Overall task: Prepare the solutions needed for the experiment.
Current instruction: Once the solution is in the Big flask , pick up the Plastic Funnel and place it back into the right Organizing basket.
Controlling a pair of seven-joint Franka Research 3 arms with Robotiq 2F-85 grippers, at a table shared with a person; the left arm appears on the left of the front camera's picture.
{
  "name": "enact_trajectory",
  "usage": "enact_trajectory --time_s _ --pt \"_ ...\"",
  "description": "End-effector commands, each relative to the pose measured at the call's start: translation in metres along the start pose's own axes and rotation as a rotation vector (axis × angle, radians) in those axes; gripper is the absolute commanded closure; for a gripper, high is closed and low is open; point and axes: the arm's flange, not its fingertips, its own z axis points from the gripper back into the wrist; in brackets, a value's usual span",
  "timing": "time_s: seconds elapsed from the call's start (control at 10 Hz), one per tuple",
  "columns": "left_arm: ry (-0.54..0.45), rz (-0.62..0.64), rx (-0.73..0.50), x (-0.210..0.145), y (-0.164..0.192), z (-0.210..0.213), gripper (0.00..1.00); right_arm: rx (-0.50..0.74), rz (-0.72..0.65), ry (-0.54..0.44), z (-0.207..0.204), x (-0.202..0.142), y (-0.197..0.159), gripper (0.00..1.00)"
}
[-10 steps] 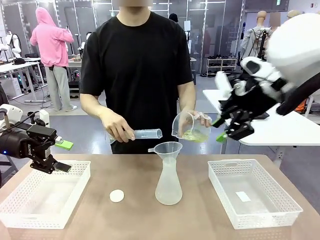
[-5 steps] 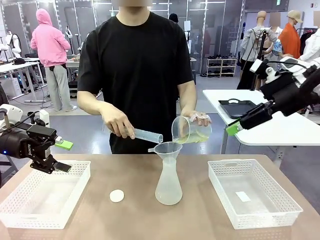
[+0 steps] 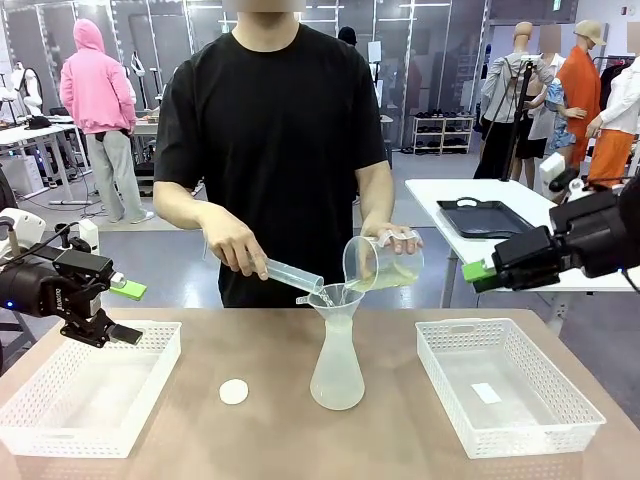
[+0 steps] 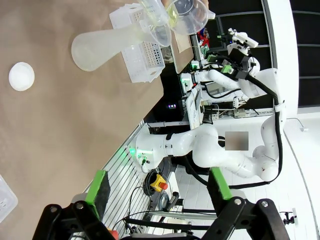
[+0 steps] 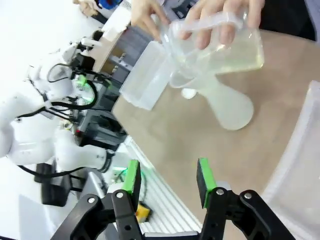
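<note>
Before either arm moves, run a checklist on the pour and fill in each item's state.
1. Flask upright on the table: ok.
2. Funnel seated in the flask's neck: ok.
3. Space above the flask free: not ok. One hand tips the cylinder and the other hand tips the beaker into the funnel.
4. Left gripper open, empty, away from the flask: ok.
5. Right gripper open, empty, clear of the beaker: ok.
6. Liquid level in the flask: cannot tell, the wall is frosted.
</note>
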Motion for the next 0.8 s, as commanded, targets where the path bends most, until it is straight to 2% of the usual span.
enact_trajectory --time_s 0.0,0.2,0.5,0.7 --pt "-0.005 -0.006 -0.02 0.001 -0.002 -0.001 0.0 0.117 -0.109 0.003 -0.013 -0.007 0.004 0.42" --pt "-0.005 -0.006 -0.02 0.001 -0.002 -0.001 0.0 0.168 -0.213 0.04 -0.023 -0.014 -0.008 0.42" --pt "-0.005 -0.006 -0.02 0.001 -0.002 -0.001 0.0 0.212 -0.2 0.025 -0.029 -0.015 -0.014 0.42" --pt "-0.005 -0.006 -0.02 0.001 -0.002 -0.001 0.0 0.188 -0.186 0.044 -0.026 -0.011 -0.015 0.42"
